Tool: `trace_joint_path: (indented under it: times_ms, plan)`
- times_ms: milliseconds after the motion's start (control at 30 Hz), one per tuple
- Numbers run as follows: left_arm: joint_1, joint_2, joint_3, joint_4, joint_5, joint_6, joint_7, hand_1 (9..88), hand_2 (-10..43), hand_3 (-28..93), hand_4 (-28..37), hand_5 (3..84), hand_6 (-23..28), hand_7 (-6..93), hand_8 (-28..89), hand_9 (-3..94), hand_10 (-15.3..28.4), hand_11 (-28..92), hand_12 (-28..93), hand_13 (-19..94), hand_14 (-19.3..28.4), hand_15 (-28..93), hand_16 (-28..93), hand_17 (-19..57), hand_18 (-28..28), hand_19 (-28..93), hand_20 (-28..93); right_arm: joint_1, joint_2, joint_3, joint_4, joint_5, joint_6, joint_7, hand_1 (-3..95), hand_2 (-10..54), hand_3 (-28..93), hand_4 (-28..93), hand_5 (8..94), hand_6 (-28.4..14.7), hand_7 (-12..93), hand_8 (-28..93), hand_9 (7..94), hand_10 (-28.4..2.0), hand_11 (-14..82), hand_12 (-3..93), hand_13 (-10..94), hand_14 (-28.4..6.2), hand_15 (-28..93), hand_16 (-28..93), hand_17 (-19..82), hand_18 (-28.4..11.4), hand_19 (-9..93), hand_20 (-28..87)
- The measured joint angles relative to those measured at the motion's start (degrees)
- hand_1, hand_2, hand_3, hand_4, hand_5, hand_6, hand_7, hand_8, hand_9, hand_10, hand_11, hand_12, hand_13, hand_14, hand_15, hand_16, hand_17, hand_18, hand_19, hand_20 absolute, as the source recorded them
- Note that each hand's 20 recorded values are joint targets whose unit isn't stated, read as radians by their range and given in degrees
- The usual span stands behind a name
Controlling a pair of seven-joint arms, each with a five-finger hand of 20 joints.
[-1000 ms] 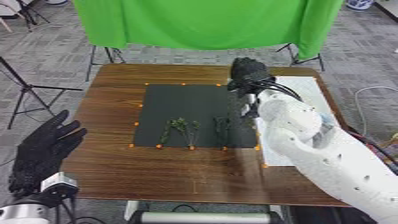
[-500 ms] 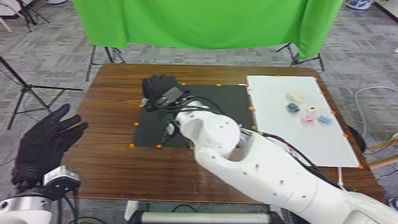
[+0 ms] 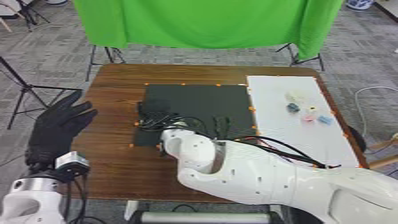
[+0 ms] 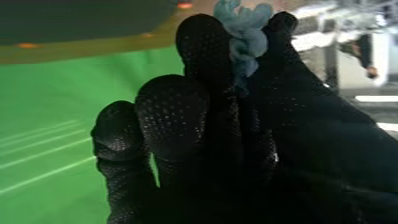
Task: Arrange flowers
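Note:
My right hand [image 3: 155, 106] is low over the left part of the black mat [image 3: 191, 95] in the head view. In the right wrist view this hand [image 4: 209, 115] pinches a blue-grey knitted flower piece [image 4: 242, 37] between thumb and fingertip. A green stem [image 3: 222, 126] lies on the mat to the right of the hand; my arm hides the mat's near-left part. On the white sheet [image 3: 275, 135] lie small knitted flowers: cream [image 3: 295, 95], dark teal [image 3: 293, 107], pink [image 3: 308, 118] and light blue [image 3: 325, 120]. My left hand [image 3: 55, 127] stays beside the table's left edge, fingers straight.
Orange markers edge the mat and the sheet on the brown table [image 3: 115, 170]. A green cloth [image 3: 209, 22] hangs beyond the far edge. My right forearm [image 3: 258, 170] crosses the table's near right part, its black cables trailing over the sheet.
From beside the white sheet, my right hand has swung left across the black mat, then come nearer the robot. The sheet's flowers are uncovered. My left hand has shifted slightly forward.

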Motion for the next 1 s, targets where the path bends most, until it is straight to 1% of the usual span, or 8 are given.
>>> trace_joint_path:
  times_ms: [167,267,333,567,733,800,867,1000]
  plan:
    - [-1.5,0.0,0.06,0.3,0.04,-1.06,-1.32,24.8,6.4,82,-18.8,38.3,10.1,13.3,-10,36.4,20.3,27,9,27,27.0,49,-10,-8.5,24.2,60,-6,-0.76,-0.07,3.26,0.51,-0.55,-2.54,0.71,48.0,-9.5,82,-28,70.6,-0.7,38,-5,81.9,-7.7,28.7,35.9,73,-6.3,75,19,33,-22.7,93,42]
    - [-1.92,0.0,0.26,0.4,0.03,-1.35,-1.5,24.8,6.4,82,-18.8,38.3,10.1,13.3,-10,36.4,20.3,27,10,27,27.0,49,-10,-8.5,24.2,60,-6,-2.28,-0.23,5.78,0.76,-1.85,-6.28,0.94,46.4,-9.5,82,-28,68.7,-1.3,39,-6,79.6,-8.0,30.8,34.6,71,-6.8,77,17,32,-22.6,93,41]
    - [-2.0,0.0,0.35,0.42,0.0,-1.44,-1.47,24.8,6.4,82,-18.8,38.3,10.2,13.2,-10,36.4,20.3,27,9,27,27.0,49,-10,-8.5,24.2,60,-6,-2.74,-0.21,5.81,0.91,-1.84,-7.41,1.24,45.4,-9.5,81,-28,67.9,-1.8,39,-6,78.6,-8.1,31.3,34.2,71,-7.0,77,16,32,-22.6,93,41]
    - [-2.31,-0.03,0.56,0.84,-0.07,-1.81,-1.32,24.7,6.4,82,-18.8,38.3,10.1,13.2,-10,36.4,20.4,27,9,27,27.1,50,-10,-8.5,24.2,60,-6,-4.34,-0.21,5.58,0.94,-1.52,-8.1,1.34,41.8,-9.5,82,-28,67.1,-1.7,37,-6,75.9,-9.2,37.2,29.8,70,-7.3,78,15,31,-22.8,93,41]
    - [-3.3,-0.05,0.9,1.22,0.06,-2.47,-2.23,25.0,5.9,82,-18.6,38.3,10.1,13.3,-10,36.4,20.2,27,10,27,27.0,50,-10,-8.5,24.2,60,-6,-4.82,-0.44,5.44,0.94,-0.69,-7.56,2.3,38.4,-9.5,84,-28,66.3,-1.8,33,-7,72.0,-10.7,43.6,25.4,69,-7.5,79,15,31,-22.8,93,41]
    - [-3.62,-0.09,0.9,1.25,0.1,-2.78,-2.6,25.1,5.6,82,-18.4,38.3,10.1,13.3,-10,36.3,20.2,27,10,27,27.0,50,-10,-8.5,24.1,60,-6,-4.98,-0.54,5.51,0.93,-0.61,-7.55,2.88,38.0,-9.5,84,-28,65.7,-1.8,33,-9,70.7,-11.3,45.4,23.8,69,-7.6,79,15,31,-22.8,93,41]
    - [-3.67,-0.09,0.9,1.25,0.1,-2.88,-2.64,25.2,5.3,82,-18.2,38.3,10.1,13.3,-10,36.4,20.2,27,10,27,27.0,50,-10,-8.5,24.2,60,-6,-5.14,-0.63,5.68,0.94,-0.61,-7.6,3.41,36.8,-9.5,85,-28,65.4,-1.9,32,-17,68.7,-12.0,47.7,21.9,68,-7.7,80,15,30,-22.7,93,41]
    - [-3.53,-0.12,0.84,1.25,0.1,-2.89,-2.5,25.4,4.9,82,-18.2,38.3,10.1,13.4,-10,36.4,20.2,27,10,27,27.0,50,-10,-8.5,24.1,60,-6,-5.16,-0.66,5.7,0.94,-0.61,-8.02,4.07,34.5,-9.5,87,-28,63.0,-2.6,33,-19,65.8,-13.6,51.4,19.0,67,-8.0,80,14,30,-22.9,93,41]
